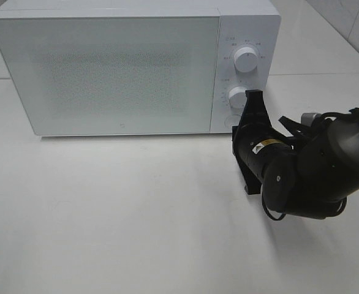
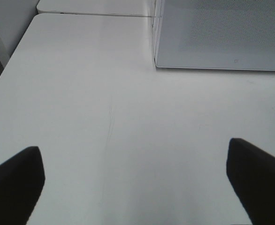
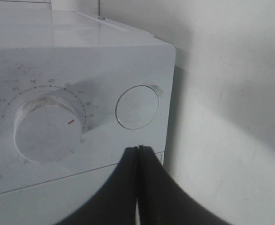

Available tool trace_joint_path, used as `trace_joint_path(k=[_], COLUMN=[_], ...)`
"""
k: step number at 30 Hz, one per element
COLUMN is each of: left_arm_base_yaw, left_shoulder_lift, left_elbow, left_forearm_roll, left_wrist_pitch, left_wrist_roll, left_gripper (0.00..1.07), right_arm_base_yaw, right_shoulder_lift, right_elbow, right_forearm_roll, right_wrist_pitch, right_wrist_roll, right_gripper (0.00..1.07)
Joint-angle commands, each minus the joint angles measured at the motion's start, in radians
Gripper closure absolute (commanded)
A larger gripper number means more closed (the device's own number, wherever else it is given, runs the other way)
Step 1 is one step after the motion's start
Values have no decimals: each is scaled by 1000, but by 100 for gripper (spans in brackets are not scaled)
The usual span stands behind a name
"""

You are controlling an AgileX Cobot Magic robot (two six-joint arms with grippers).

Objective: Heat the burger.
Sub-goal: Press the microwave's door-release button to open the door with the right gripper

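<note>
1. While my right gripper (image 3: 138, 149), pinched shut, points at the microwave's (image 1: 248, 21) round button (image 3: 137, 107), the door (image 1: 106, 67) is closed.
2. My left gripper (image 2: 133, 146) gapes over the table (image 2: 104, 108).
3. I can't see the burger.

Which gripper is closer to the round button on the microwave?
Right. The right gripper, shut, sits close to the round button on the control panel. The left gripper is open over the table, back from the microwave door.

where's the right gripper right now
On the right of the exterior high view, the shut right gripper sits at the microwave control panel, near its lower dial and round button.
</note>
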Motion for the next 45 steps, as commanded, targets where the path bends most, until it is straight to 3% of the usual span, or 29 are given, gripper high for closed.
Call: trace_joint_path(k=[1, 16, 45], left_arm_base_yaw=[4, 4, 4], left_shoulder_lift=[-17, -17, -17], left_elbow=[-1, -1, -1], left_forearm_roll=[-2, -2, -2], left_wrist_pitch=[-5, -5, -5], left_wrist_roll=[3, 3, 3], left_gripper=[9, 9, 9], right_arm_base_yaw=[-19, -54, -123], right_shoulder_lift=[10, 90, 151], right_elbow=[-24, -132, -241], right_forearm_roll=[-26, -31, 8], right_wrist_pitch=[5, 39, 37], right_wrist_roll=[-1, -14, -71], right_gripper=[107, 107, 107])
